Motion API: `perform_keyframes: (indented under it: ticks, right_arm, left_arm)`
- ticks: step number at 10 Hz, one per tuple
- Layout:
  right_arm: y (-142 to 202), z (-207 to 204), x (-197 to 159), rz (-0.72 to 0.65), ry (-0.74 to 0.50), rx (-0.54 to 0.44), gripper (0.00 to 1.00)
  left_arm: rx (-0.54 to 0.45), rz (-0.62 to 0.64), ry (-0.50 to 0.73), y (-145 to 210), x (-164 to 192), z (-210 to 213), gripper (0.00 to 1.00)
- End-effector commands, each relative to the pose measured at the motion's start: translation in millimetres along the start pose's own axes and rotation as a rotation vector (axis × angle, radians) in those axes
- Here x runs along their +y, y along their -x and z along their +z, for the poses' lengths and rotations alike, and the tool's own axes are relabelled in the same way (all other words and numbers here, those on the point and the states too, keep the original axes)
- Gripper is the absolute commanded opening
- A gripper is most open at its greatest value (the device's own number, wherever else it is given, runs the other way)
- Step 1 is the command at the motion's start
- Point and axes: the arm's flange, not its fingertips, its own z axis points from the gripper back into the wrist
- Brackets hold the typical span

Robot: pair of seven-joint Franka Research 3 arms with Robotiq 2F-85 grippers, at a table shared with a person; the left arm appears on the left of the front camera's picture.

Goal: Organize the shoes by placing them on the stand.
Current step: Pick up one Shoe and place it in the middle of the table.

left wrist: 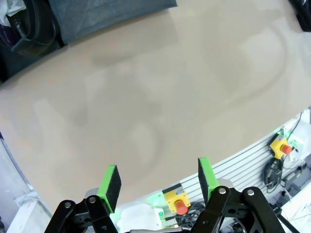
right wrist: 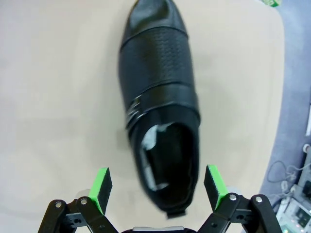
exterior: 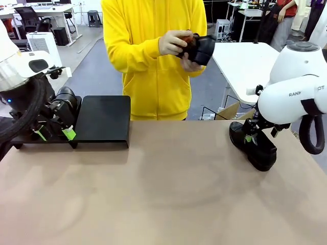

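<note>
A glossy black shoe lies on the table at the right, toe toward the table's far edge. My right gripper hangs open just over its heel; in the right wrist view the shoe, with white paper inside, has its heel between the spread green pads of that gripper, untouched. The black stand sits at the far left. My left gripper is open and empty in front of its left panel. In the left wrist view the gripper faces bare tabletop, with the stand and a shoe beyond. A person in yellow holds another shoe.
The person's hands hold that shoe, which is partly reddish. A white table and a cardboard box stand behind at the right. Red stop buttons sit below the table's near edge.
</note>
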Motion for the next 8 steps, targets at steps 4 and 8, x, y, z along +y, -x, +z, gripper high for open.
perform_keyframes:
  ticks: [4, 8]
  right_arm:
    - [-36.5, -22.5, -36.0, -0.05, -0.001, -0.015, 1.0]
    - [-44.7, -42.9, -66.0, -0.092, -0.056, 0.06, 1.0]
  left_arm:
    - [0.001, -0.004, 0.006, 2.5, 2.2, 0.3, 0.82]
    - [0.001, -0.004, 0.006, 2.5, 2.2, 0.3, 0.82]
